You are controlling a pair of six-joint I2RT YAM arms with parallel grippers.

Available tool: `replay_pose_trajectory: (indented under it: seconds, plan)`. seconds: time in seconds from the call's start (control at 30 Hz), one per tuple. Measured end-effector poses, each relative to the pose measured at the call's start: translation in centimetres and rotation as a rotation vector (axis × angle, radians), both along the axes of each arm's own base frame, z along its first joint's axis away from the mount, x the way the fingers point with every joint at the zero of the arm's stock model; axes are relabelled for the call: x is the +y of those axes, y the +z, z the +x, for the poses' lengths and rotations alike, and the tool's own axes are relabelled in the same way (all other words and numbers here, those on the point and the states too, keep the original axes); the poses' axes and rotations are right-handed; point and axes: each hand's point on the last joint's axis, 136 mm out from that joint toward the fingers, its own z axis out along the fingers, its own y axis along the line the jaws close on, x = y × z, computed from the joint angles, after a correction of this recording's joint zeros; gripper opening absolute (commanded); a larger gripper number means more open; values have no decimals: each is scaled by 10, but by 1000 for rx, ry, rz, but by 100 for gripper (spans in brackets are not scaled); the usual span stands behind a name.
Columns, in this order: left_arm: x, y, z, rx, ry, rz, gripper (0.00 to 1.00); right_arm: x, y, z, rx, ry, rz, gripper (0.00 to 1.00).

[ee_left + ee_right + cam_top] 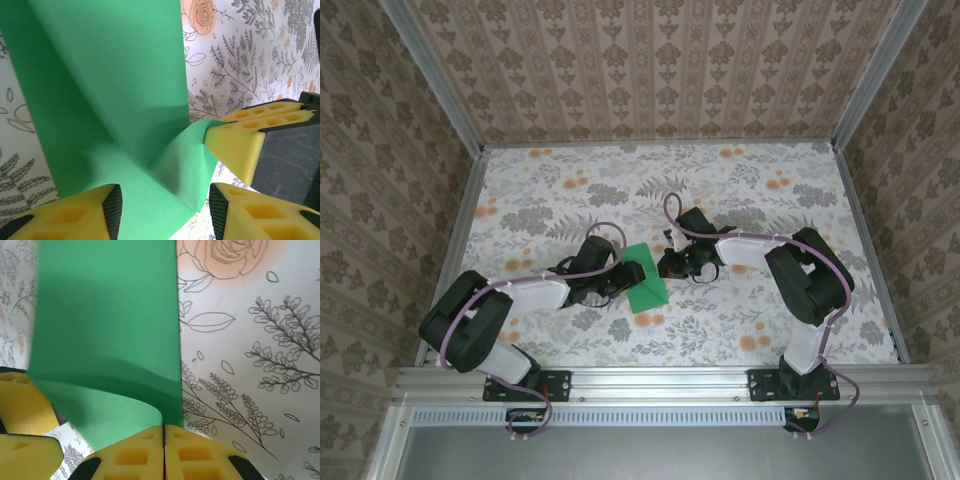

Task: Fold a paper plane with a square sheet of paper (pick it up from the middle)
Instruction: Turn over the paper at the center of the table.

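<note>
At counter centre, between both arms: square sheet of paper (645, 284), count one, bright green, its near edge raised and curled. right hand (164, 435), count one, fingers pressed together on the sheet's edge. left hand (165, 210), count one, jaws apart, paper just beyond the fingertips. Likely hazards: thin sheet slipping or tearing from the single edge pinch; a crooked crease if the left hand closes on the curl; hands colliding, being just beside each other. counter (770, 320), count one, floral
</note>
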Motion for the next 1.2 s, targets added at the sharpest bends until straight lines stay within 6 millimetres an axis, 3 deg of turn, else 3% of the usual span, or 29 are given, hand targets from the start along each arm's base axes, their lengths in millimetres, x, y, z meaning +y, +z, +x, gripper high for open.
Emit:
replay_pose_trajectory:
  seconds: [0.37, 0.43, 0.6, 0.83, 0.93, 1.07, 1.2]
  plan:
    - [-14, -7, 8, 4, -9, -16, 38, -4, -2, 2, 4, -20, 4, 12]
    - [-16, -5, 10, -2, -8, -23, 33, -4, 0, 2, 5, -26, 6, 19]
    - [-20, -2, 14, -8, -5, -29, 21, -9, 12, 5, -24, -51, 12, 50]
    - [-19, -1, 17, -12, -5, -6, 5, -35, 60, 14, -149, -144, 23, 69]
    - [-15, 0, 15, -19, -23, 49, 4, -49, 83, 14, -226, -187, 14, 73]
    - [-8, 29, 18, -83, -63, 187, 4, -69, 106, 8, -317, -237, -13, 79]
    - [-3, 85, 27, -221, -101, 381, 5, -87, 117, 0, -375, -268, -56, 81]
